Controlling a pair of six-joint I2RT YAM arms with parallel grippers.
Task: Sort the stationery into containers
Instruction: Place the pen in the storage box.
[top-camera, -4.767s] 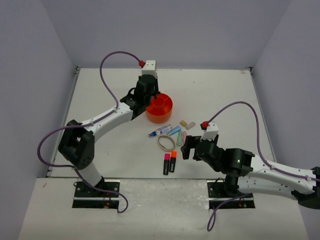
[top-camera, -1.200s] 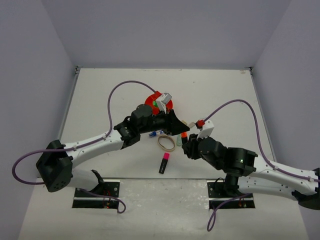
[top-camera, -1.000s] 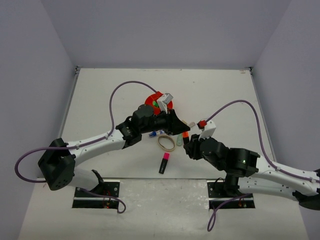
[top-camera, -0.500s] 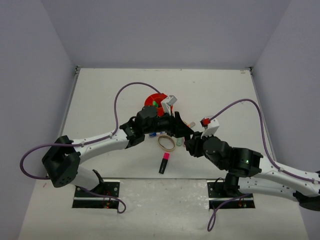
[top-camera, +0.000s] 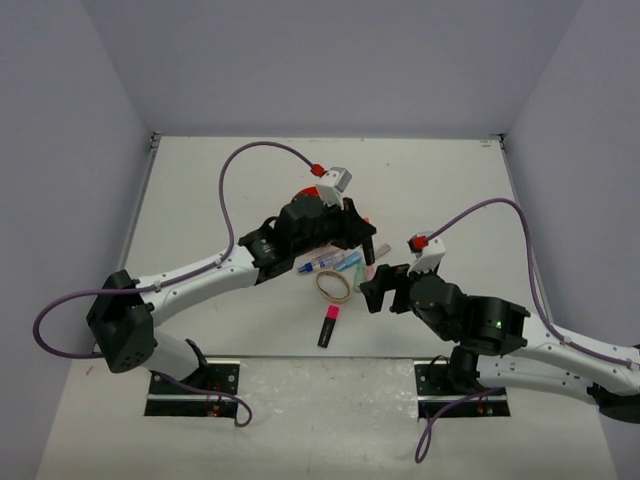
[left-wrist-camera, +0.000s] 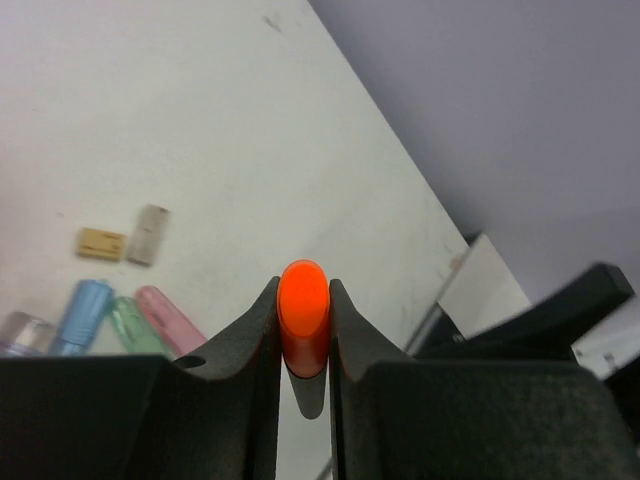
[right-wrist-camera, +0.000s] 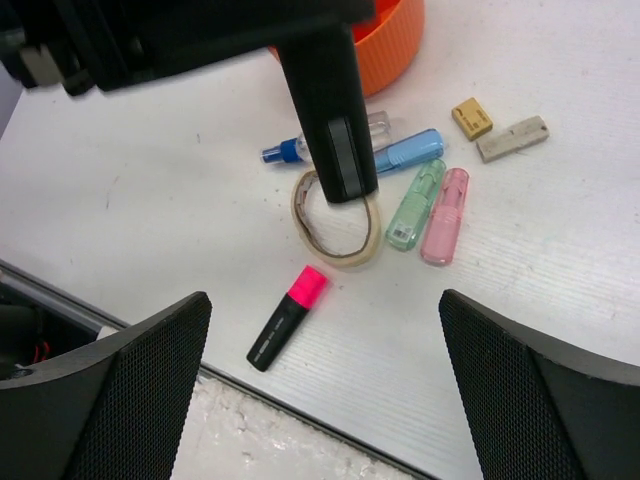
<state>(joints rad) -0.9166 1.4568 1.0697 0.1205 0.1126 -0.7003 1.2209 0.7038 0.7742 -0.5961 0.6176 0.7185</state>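
My fingers (right-wrist-camera: 120, 390) sit wide apart, the pink-capped highlighter (right-wrist-camera: 288, 318) between them, the rubber band (right-wrist-camera: 337, 216) just beyond it and seemingly beneath the left gripper (right-wrist-camera: 338, 150).

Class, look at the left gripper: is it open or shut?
The left gripper is shut on the orange highlighter; its fingers press its cap.

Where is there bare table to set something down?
Bare: the far strip behind the organizer, and the right side beyond the two blocks. Crowded: the middle, where rubber band, markers, pink highlighter, left hand and right hand meet.
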